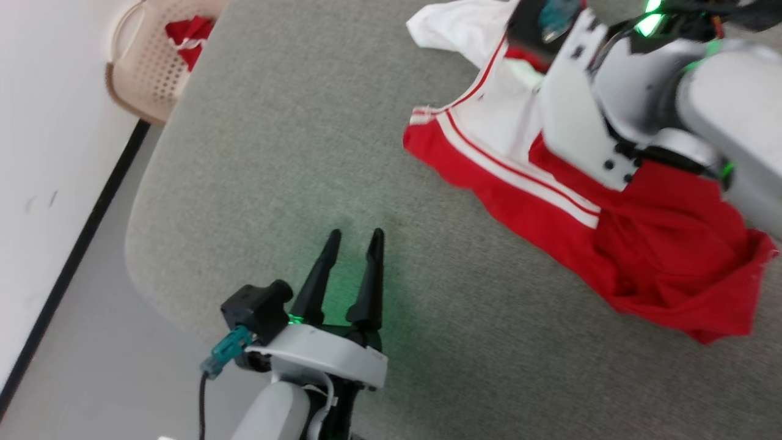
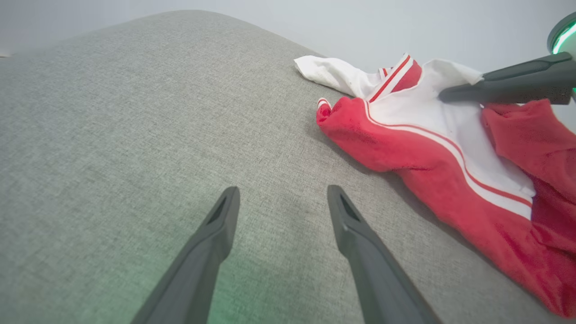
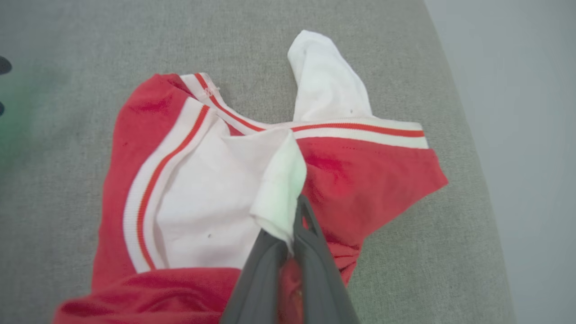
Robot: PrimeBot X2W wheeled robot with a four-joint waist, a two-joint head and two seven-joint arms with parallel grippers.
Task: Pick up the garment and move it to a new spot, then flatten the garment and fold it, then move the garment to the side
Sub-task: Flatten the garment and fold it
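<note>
Two grippers are at work, and only one has cloth. Nearest the robot, the left gripper (image 1: 357, 234) hovers low over the bare grey padded table (image 1: 293, 140). It is well apart from the garment (image 1: 660, 256), off to the garment's left, with its jaws fully open and nothing between them.

The garment lies crumpled on the table. Its red body is bunched toward the robot, its white panel and striped trim are spread farther off, and one white sleeve trails out beyond.

At the garment's middle, the right gripper (image 3: 294, 216) is closed narrow on a raised fold of white cloth that stands up out of the heap. The rest of the garment rests on the table. Far beyond the garment's left side, past the table's corner, sits a pale perforated basket (image 1: 143, 73) with something red in it.

I judge this to be the first step, the pick-up, with the grasp made and the lift not yet done. The next move calls for raising the pinch high enough that the trailing red hem clears the table before the garment is carried across. The thin fold could slip if pulled fast.
</note>
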